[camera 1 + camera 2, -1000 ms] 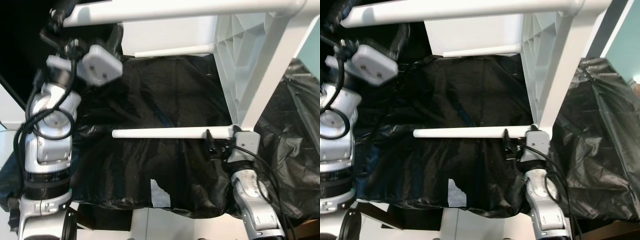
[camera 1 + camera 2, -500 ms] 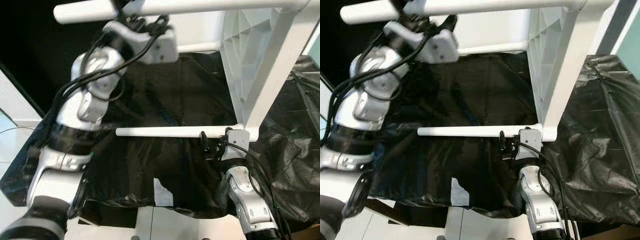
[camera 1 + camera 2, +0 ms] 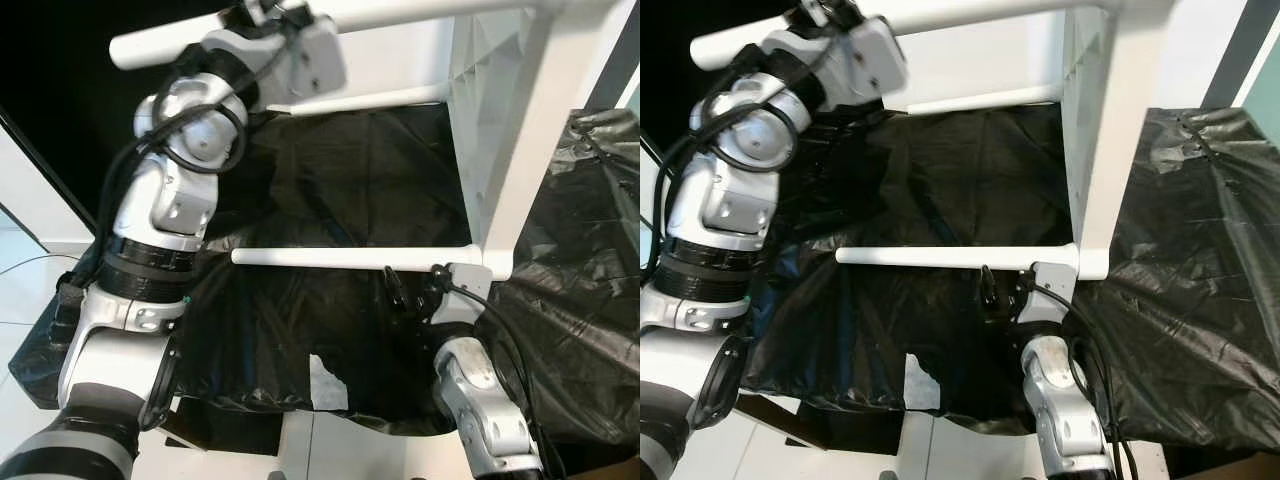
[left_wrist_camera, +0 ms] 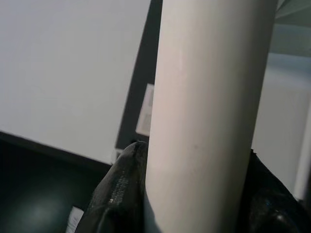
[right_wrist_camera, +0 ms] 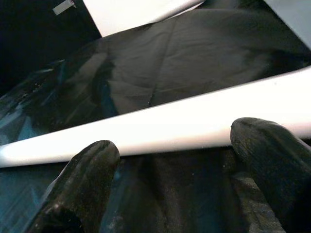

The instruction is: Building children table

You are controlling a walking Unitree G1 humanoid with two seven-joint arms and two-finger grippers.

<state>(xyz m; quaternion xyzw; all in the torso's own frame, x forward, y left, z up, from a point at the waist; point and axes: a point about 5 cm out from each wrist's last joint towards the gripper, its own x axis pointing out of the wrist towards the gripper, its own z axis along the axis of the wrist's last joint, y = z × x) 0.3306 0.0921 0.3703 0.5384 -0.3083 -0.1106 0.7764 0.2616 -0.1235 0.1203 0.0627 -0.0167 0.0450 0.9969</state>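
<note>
Black plastic sheeting [image 3: 340, 190] is being used as the work surface cover; it is spread wrinkled over the whole area under the assembly, with pale floor [image 3: 20, 290] showing at its left edge.

A white children's table [image 3: 500, 120] is being shown tipped on its side upon the sheeting, its ribbed underside turned toward the left. Three round white legs are projecting from it to the left: an upper leg [image 3: 160, 42], a far leg [image 3: 360, 98] lying low behind, and a lower leg [image 3: 350, 257] running level just above the sheeting.

The left gripper [image 3: 262, 8] is being held high at the upper leg. In the left wrist view the leg [image 4: 209, 111] is being seen close between the two black fingers [image 4: 121, 189], and the jaws are being kept closed on it.

The right gripper [image 3: 412, 290] is being held just beneath the lower leg, near the end where that leg joins the table. In the right wrist view the white leg [image 5: 160, 126] is crossing just beyond the fingertips [image 5: 92, 170]; the jaws are standing apart, gripping nothing.
</note>
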